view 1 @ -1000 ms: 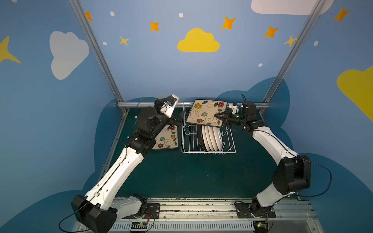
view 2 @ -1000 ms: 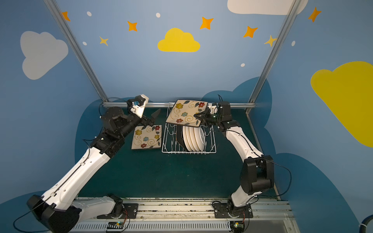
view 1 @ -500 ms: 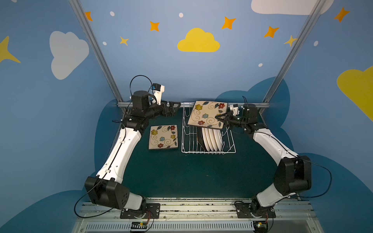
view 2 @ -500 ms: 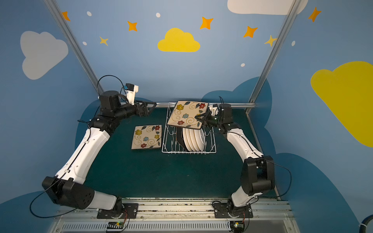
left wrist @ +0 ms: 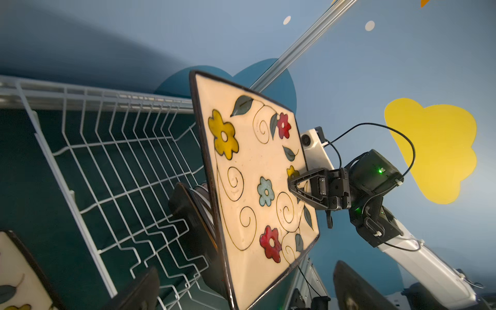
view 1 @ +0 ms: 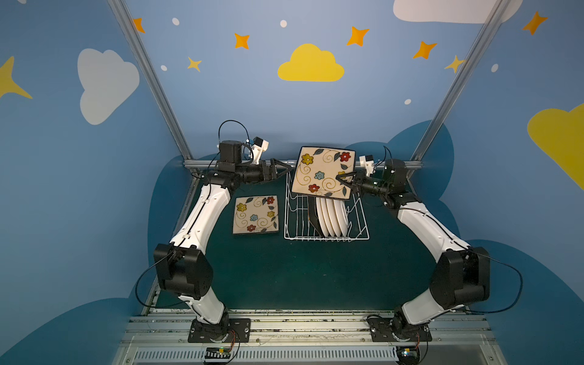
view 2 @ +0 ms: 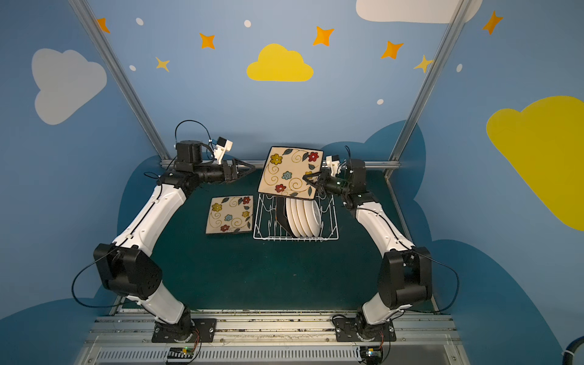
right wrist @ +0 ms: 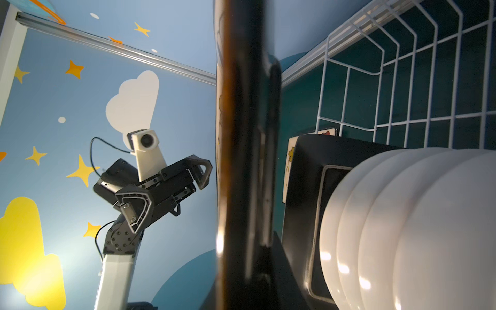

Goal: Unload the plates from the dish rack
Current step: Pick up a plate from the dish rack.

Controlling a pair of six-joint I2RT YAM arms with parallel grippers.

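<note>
1. Right pincer [view 1: 343,181]: clamped on one edge of a flowered square plate [view 1: 319,173]. One finger lies on the cream face and the other is behind the black back.
2. Plate is carried in the air, out ahead of the right pincer, tilted with its printed face toward the top cameras. Its lower edge hangs above the far end of the dish rack [view 1: 325,239].
3. Left pincer [view 1: 286,169]: jaws spread wide, nothing between them. It is raised off the bench [view 1: 284,278] and points at the free edge of the carried plate, opposite the right pincer. Fingertips are just beside that edge; no contact shows in either top view.
4. Rack sits on the bench below and in front of the right pincer. In it are four round white plates [view 1: 333,216], upright on edge and packed together.
5. One black-backed plate [view 1: 313,218] leans against the round stack on the side toward the left pincer. Only its dark back and rim are readable.
6. Second flowered plate [view 1: 256,215]: flat on the bench, face up, below the left pincer and just beside the rack's wall. Whether it touches the wire I cannot tell.
7. Right wrist view is largely blocked by the carried plate's dark rim, seen edge-on.
</note>
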